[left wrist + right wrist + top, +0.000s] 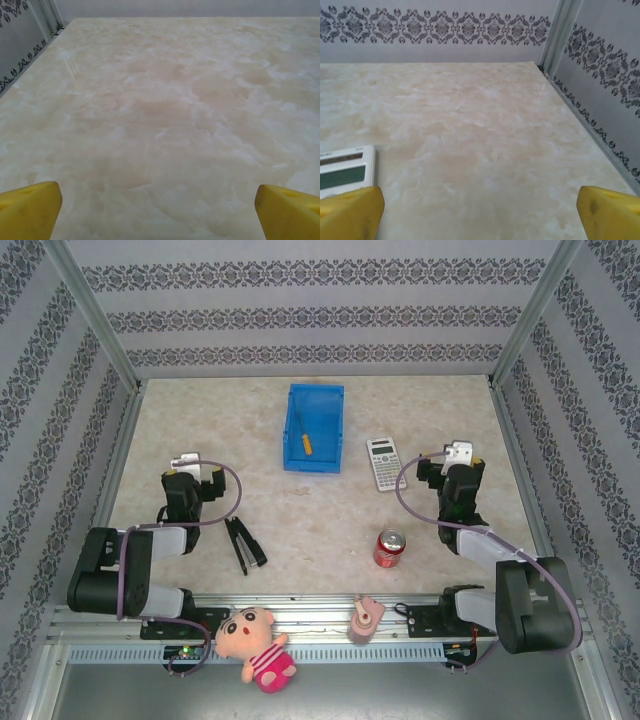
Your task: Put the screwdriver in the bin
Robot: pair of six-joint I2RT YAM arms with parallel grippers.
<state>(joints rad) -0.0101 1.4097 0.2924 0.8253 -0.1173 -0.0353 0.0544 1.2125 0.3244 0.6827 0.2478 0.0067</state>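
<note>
The screwdriver (pixel 303 437) is seen lying inside the bin (pixel 326 418), in its left half. Its orange-yellow handle is turned toward the bin's near wall and its thin shaft toward the far wall. The bin is set on the marbled tabletop (pixel 330 520), toward the far side and about midway across.

The left end effector (pixel 190 468) is held to the near left of the bin, well apart from it. In the left wrist view this end effector (pixel 157 212) is spread wide, with a yellow finger (pixel 30 210) at each lower corner and bare tabletop between; nothing is gripped.

The right end effector (pixel 450 465) is held to the near right of the bin. In the right wrist view it (pixel 480 212) is likewise spread wide and nothing is held by its yellow fingers (pixel 607 212).

A grey-white calculator (pixel 383 464) is placed just right of the bin, between the bin and the right end effector; its corner (pixel 345 167) is seen just beyond the left finger in the right wrist view. A black stapler (pixel 245 544) is laid nearer than the bin, somewhat to its left. A red can (pixel 389 549) is stood upright nearer than the bin, to its right. A doll (pixel 256 642) is seen far nearer than the bin, on the rail between the arm bases.
</note>
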